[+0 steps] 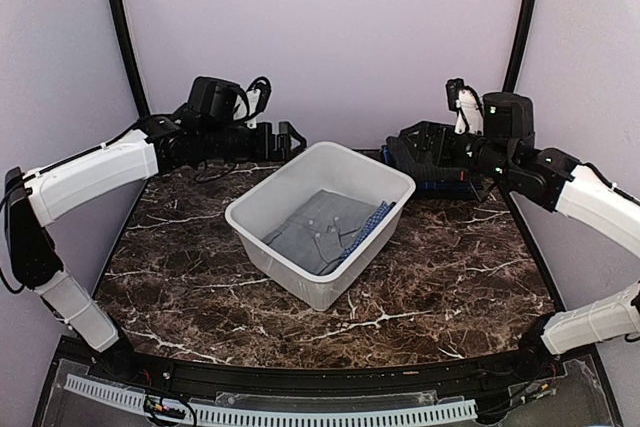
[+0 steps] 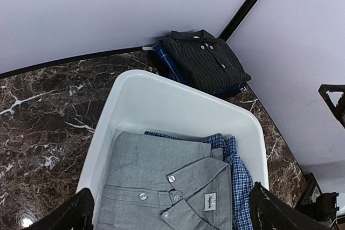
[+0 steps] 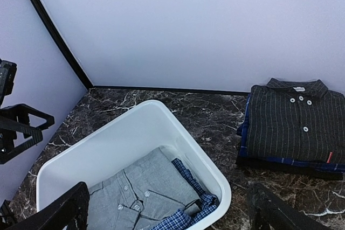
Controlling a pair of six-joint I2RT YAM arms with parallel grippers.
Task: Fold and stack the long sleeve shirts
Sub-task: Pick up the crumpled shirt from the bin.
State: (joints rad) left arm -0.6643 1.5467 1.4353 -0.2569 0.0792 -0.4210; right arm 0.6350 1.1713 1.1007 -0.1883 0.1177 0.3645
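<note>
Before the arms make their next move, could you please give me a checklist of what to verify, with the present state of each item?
1. Nothing held in the left gripper, which is open: ok.
2. Nothing held in the right gripper, which is open: ok.
3. The grey shirt lies on top inside the white tub, uncovered for a grasp: ok.
4. The blue shirt is free to lift: not ok; it lies partly under the grey shirt, bunched against the tub wall.
5. The dark striped shirt lies folded flat at the far right corner, ready to stack on: ok.
6. Further shirts hidden beneath those in the tub: cannot tell.
</note>
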